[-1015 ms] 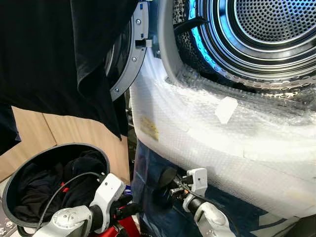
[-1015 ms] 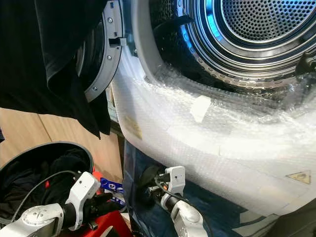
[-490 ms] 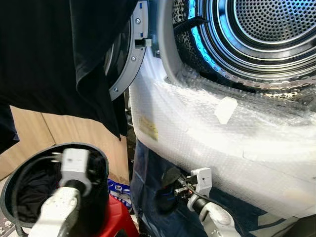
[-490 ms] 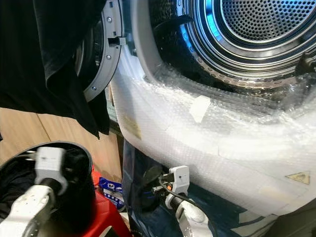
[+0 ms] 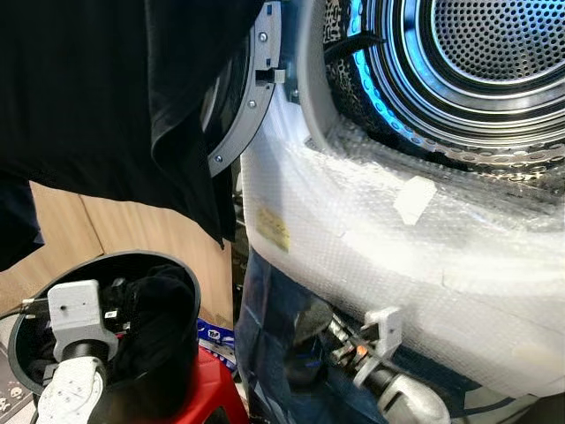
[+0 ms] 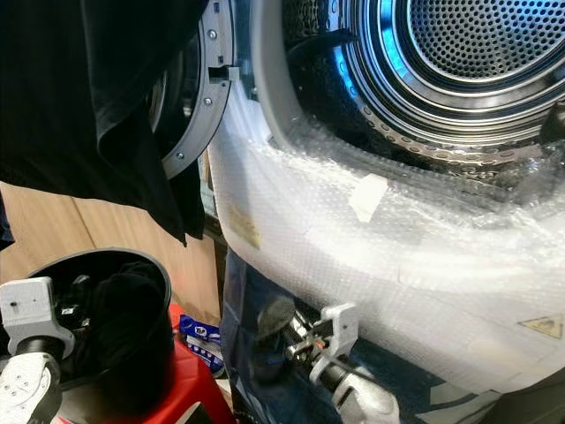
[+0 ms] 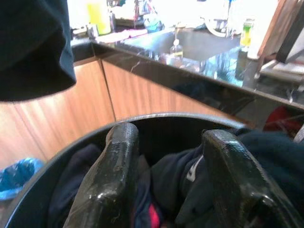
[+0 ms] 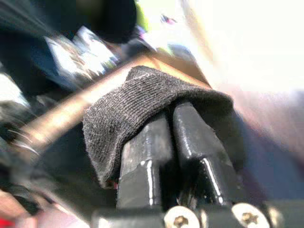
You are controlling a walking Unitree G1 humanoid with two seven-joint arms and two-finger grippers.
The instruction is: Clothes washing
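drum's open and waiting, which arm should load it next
Right: its gripper is shut on a dark sock, below the drum. The left gripper hangs open over the basket, holding nothing.

My arms are silver-grey with rounded shells, each wrist topped by a pale grey camera block. My left hand [image 7: 171,185] has two long glossy black fingers; my right hand [image 8: 171,142] shows silver cross-head screws at its base.

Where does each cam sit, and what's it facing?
Eye views: head stereo pair, looking down at bubble-wrapped washer; both arms low.
Left wrist: along open left hand into round black laundry bucket.
Right wrist: along shut right hand, draped with dark grey knit cloth.
Shared: bucket, left eye and left wrist.
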